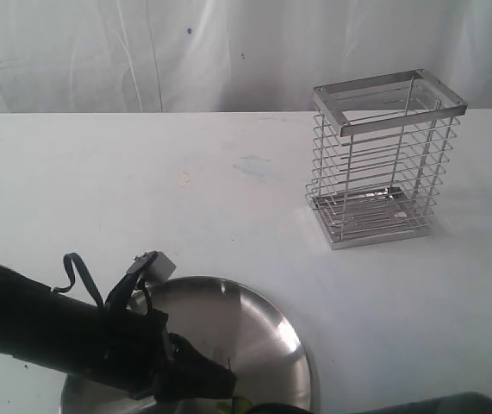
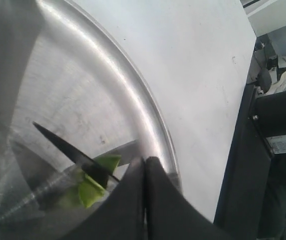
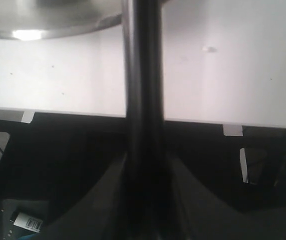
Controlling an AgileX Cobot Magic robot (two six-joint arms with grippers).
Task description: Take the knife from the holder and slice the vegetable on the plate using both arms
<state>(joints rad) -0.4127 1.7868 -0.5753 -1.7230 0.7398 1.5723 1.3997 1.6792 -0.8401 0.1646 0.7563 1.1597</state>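
The plate (image 1: 263,332) lies at the table's near edge. On it is the green vegetable (image 2: 90,187), with the knife's dark blade (image 2: 72,152) lying across it. My left gripper (image 2: 145,162) is shut, its tips pressed together right beside the vegetable and close to the plate rim (image 2: 150,125). In the exterior view the left gripper (image 1: 220,384) hangs low over the plate, and the vegetable (image 1: 235,404) shows at the bottom edge. My right gripper (image 3: 144,160) is shut on the knife's black handle (image 3: 143,90). The holder (image 1: 383,159) stands empty at the back right.
The right arm (image 1: 452,405) only shows as a dark shape at the bottom right. The left arm (image 1: 47,328) with its cables crosses the near left of the table. The table's near edge (image 3: 72,112) runs just beside the plate.
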